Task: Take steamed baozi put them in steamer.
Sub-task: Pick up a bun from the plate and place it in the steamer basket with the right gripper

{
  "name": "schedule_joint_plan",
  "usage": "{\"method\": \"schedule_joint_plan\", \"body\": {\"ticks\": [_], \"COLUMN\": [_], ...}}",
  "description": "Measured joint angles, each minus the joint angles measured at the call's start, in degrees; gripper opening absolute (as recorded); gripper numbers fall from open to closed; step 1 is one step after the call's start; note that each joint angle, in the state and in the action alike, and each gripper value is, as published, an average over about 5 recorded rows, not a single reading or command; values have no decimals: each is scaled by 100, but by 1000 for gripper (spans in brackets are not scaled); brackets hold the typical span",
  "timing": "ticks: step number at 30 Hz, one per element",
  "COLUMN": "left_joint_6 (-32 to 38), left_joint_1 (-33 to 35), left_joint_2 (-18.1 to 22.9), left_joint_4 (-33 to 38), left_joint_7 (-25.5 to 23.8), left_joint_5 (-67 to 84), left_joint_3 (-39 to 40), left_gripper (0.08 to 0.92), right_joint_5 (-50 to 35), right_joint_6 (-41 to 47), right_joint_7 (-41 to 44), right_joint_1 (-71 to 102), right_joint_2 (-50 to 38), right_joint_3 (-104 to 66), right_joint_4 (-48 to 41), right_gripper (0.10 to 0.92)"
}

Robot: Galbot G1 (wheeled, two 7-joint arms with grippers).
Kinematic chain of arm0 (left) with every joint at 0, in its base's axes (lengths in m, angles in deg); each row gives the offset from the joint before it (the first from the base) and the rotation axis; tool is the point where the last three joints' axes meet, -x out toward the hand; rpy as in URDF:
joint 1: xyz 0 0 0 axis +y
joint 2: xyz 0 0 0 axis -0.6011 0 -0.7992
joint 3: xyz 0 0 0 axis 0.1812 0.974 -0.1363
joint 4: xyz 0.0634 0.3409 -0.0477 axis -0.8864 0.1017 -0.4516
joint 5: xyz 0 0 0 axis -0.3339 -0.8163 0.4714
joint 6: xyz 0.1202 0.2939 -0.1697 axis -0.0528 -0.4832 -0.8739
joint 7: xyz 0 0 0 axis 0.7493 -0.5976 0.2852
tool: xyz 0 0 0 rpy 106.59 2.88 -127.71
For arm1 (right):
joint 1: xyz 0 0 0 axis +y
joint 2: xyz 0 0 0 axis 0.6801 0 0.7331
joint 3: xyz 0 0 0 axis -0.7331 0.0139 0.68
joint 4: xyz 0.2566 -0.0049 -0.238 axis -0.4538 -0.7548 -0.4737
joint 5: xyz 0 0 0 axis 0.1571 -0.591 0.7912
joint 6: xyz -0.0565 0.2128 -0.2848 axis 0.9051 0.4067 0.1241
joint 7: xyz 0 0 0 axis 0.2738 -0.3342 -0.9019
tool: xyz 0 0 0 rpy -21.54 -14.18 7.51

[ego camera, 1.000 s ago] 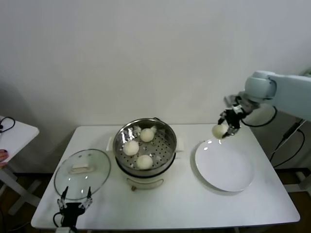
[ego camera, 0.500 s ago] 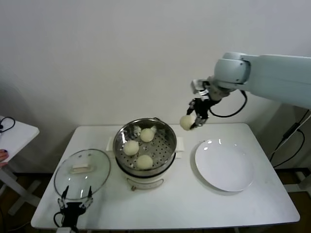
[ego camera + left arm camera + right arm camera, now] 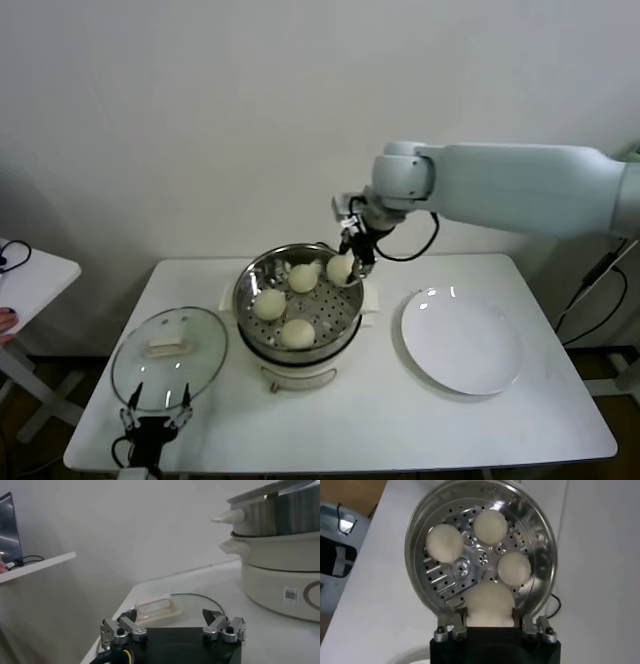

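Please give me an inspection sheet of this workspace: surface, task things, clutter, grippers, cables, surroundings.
Surface: white table.
Task things: three baozi lie on the perforated tray of the steamer; a fourth baozi is held above its right rim.
Clutter: glass lid left of the steamer; bare white plate to its right.
Grippers: right gripper shut on the fourth baozi; left gripper open, low by the lid.
Cables: black cable looping under the right arm.
Surroundings: plain white wall; side table at left.

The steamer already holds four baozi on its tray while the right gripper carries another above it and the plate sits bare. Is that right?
Not quite: the steamer holds three baozi on its tray, as the right wrist view shows. The right gripper does carry another baozi above it, and the plate is bare.
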State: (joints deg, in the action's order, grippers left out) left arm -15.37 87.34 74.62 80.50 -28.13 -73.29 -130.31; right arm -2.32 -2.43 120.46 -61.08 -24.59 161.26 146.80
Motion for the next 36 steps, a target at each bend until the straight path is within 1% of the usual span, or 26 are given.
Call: {"method": "schedule_joint_plan", "body": {"ticks": [13,30,33,36], "left_joint_6": [19,34,36,35], "left_joint_1": [-9,1,1,-2], "left_joint_2": [-31,-49,-48,-44], "left_joint_4": [-37,-39,-41,-40], "left_joint_7": [4,6,7,7], "left_joint_5": [-6,-7,-7,-7], "left_joint_3": [7,8,4,2], "left_gripper": [823,823,823,823], "right_joint_5": [450,796,818,821], "right_joint_6": [13,-53,-80,-99], "right_joint_7": [-129,-144,-136,-126], "right_joint_1": [779,1118,1135,1144], "right_joint_2": [433,509,490,461], "right_joint_3": [-149,-189,-206,-241], "right_joint_4": [-431,-624,-632,-634], "right_gripper": [604,606,635,710]}}
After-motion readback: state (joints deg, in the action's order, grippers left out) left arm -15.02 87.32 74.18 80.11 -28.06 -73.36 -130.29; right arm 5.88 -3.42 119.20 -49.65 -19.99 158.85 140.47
